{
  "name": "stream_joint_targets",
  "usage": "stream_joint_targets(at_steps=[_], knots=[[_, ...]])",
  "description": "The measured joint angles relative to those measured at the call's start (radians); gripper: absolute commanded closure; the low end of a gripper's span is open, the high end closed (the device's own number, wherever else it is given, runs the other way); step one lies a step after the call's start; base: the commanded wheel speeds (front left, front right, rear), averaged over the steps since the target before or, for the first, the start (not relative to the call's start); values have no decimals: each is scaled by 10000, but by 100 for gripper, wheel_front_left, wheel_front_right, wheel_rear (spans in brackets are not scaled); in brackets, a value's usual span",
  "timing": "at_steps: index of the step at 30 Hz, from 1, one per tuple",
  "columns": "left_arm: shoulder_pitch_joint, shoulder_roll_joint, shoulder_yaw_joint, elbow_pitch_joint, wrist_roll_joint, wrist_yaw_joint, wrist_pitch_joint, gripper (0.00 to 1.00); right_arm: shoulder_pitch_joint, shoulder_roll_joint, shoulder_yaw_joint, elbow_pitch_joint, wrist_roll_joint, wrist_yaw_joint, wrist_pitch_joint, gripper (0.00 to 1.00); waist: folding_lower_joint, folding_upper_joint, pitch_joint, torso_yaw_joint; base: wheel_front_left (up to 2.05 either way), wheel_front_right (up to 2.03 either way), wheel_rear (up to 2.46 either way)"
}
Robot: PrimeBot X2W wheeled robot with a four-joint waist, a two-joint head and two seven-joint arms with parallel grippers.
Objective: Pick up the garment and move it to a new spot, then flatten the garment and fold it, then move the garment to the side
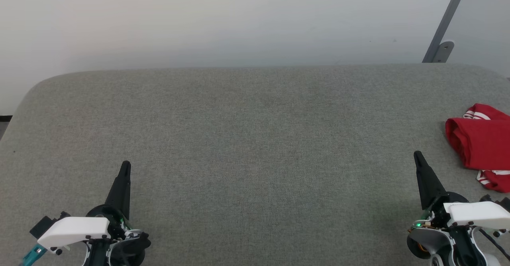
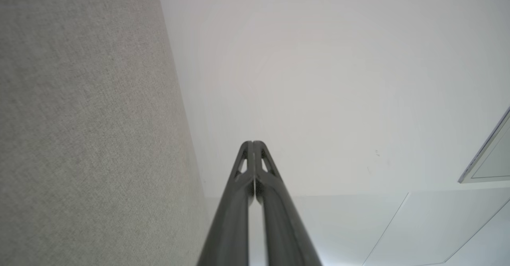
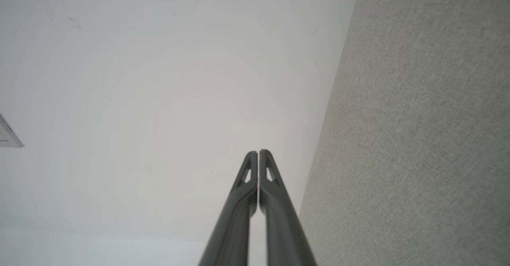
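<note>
Left jaws: the left gripper [image 1: 126,165] has its two fingers pressed together at the tips, with a gap farther back, closed on themselves and empty. In the left wrist view [image 2: 253,143] the tips meet with only a thin line between them.
Right jaws: the right gripper [image 1: 417,155] is the same, fingers tight together and empty. The right wrist view [image 3: 258,152] shows the same thin line.
Position of grippers: in the head view the left one is at 7 o'clock and the right one at 5 o'clock. Both point toward 12 o'clock, well apart from each other.
Finger shape: long, dark and matte, narrowing to a point, with a small triangular opening near each tip.
Shirt: the shirt [image 1: 482,146] lies at 3 o'clock on the table, partly cut by the picture's edge. It is red soft cloth, bunched in thick folds, with red-and-white striped trim at its far and near ends. It lies near the right gripper, at 2 o'clock from the tip, and does not touch it.
Table: the table [image 1: 255,138] is covered with grey woven cloth of fine grain, and its far corners are rounded.
Room: a plain white wall [image 1: 239,18] stands behind the table. At 1 o'clock a grey metal bar [image 1: 448,16] leans on it.
</note>
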State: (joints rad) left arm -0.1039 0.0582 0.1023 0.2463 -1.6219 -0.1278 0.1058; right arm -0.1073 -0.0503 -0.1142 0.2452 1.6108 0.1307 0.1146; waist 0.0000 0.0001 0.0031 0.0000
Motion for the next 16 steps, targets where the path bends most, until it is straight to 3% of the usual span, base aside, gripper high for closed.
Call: stream_joint_targets(at_steps=[16], knots=[[0, -12, 25, 0, 4, 0, 13, 100, 0, 2, 2, 0, 0, -2, 0, 100, 0, 0, 0, 0, 0, 0, 0]])
